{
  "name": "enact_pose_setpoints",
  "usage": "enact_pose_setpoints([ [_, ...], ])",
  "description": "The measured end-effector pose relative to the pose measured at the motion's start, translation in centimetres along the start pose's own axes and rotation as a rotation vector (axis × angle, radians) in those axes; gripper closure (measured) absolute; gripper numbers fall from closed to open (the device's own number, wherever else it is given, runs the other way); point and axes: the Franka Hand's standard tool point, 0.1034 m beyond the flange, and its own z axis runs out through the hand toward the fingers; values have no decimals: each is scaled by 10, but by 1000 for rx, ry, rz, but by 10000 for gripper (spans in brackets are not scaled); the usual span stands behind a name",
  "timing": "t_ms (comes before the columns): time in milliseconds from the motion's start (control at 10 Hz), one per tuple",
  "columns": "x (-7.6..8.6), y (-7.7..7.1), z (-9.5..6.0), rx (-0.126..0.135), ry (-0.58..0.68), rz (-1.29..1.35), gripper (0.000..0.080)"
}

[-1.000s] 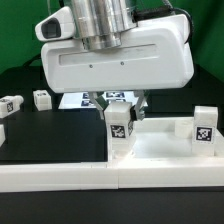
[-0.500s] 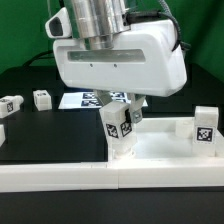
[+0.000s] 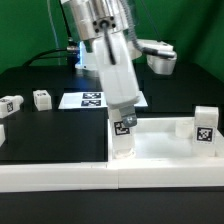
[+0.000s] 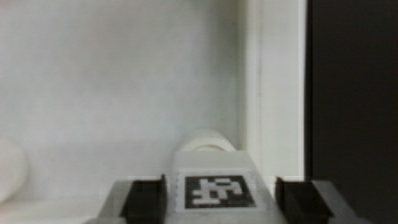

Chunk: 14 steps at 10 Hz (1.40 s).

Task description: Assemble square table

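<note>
The white square table top (image 3: 165, 143) lies at the exterior view's right, rim up. My gripper (image 3: 123, 116) comes down from above and is shut on a short white tagged leg (image 3: 122, 136). That leg stands upright at the top's left corner. In the wrist view the leg (image 4: 215, 170) sits between my two dark fingers (image 4: 143, 202), over the top's inner face (image 4: 107, 90) beside its rim (image 4: 267, 80). A second leg (image 3: 204, 126) stands upright at the top's right end. Two loose legs (image 3: 40, 98) (image 3: 9, 103) lie on the black table at the left.
The marker board (image 3: 88, 99) lies flat behind the gripper. A long white bar-shaped wall (image 3: 60, 176) runs along the front edge. A white and grey device (image 3: 160, 55), the wrist camera, is mounted on my hand. A further white piece (image 3: 2, 131) shows at the left edge.
My hand has turned about its vertical axis, from broadside to edge-on. The leg in it has turned with it and its tag faces a new way. The other parts have not moved.
</note>
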Motion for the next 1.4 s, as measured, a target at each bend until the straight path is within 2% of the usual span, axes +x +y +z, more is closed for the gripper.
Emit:
enact_pose_setpoints([
  [200, -8, 1, 3, -2, 4, 67, 509],
  [300, -7, 1, 2, -2, 3, 55, 437],
  [400, -7, 1, 3, -5, 7, -24, 437],
  [600, -7, 1, 0, -29, 28, -344, 183],
  [700, -7, 3, -1, -58, 40, -535, 160],
  [1000, -4, 4, 0, -61, 39, -757, 151],
  [1100, -2, 5, -1, -73, 44, -850, 151],
  [1200, 5, 4, -4, -112, 73, -1045, 151],
  [1400, 5, 3, -4, -169, 101, -1370, 151],
])
